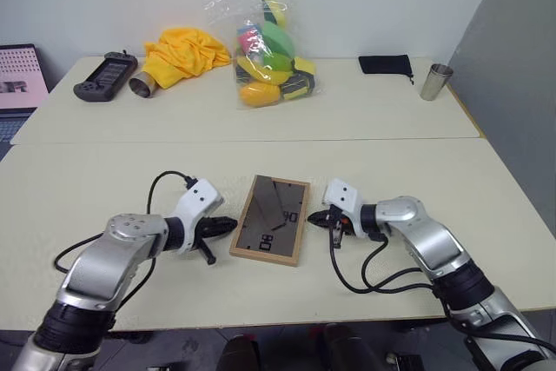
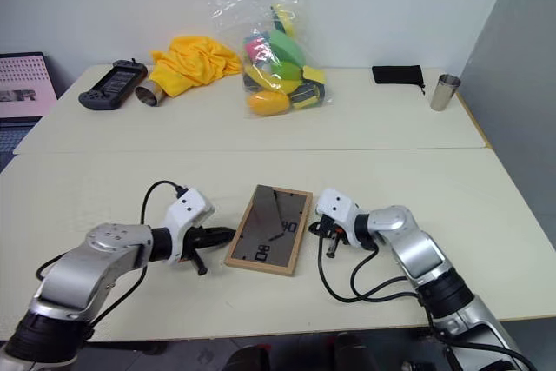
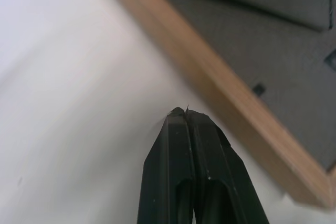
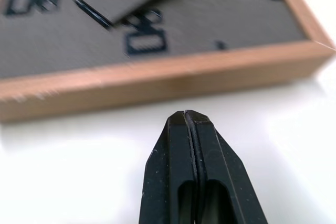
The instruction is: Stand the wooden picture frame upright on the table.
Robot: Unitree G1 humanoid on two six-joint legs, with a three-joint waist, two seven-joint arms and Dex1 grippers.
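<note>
**Frame lying flat, back up, between two closed grippers**

The large pale cream table [image 1: 365,128], two long sections joined by a seam, carries everything. On its near section the small rectangular wooden picture frame [image 1: 271,219] lies flat, not upright, its dark grey-brown back panel facing up inside a light wood border. Black markings show on the panel, too small to read from the head views and blurred in the right wrist view. The fold-out stand flap sits slightly lifted off the panel, its edge showing in the right wrist view; how far it stands out cannot be told.

The left gripper [image 1: 228,225] sits just beside the frame's left long edge, black fingers [image 3: 178,161] pressed together, holding nothing. The left wrist view shows their tips near the wood border, apart from it. The right gripper [image 1: 316,217] sits just beside the frame's right long edge, fingers [image 4: 181,166] likewise together and empty, with bare table between the tips and the border.

Far section, largest first: a clear plastic bag of coloured objects [image 1: 269,49]; a crumpled yellow cloth [image 1: 184,54]; a dark handheld controller [image 1: 105,76]; a flat black pouch [image 1: 385,64]; an upright metal cup [image 1: 436,82]; a metal cup on its side [image 1: 143,84], touching the cloth. A laptop [image 1: 19,80] is cut off at the left border.
</note>
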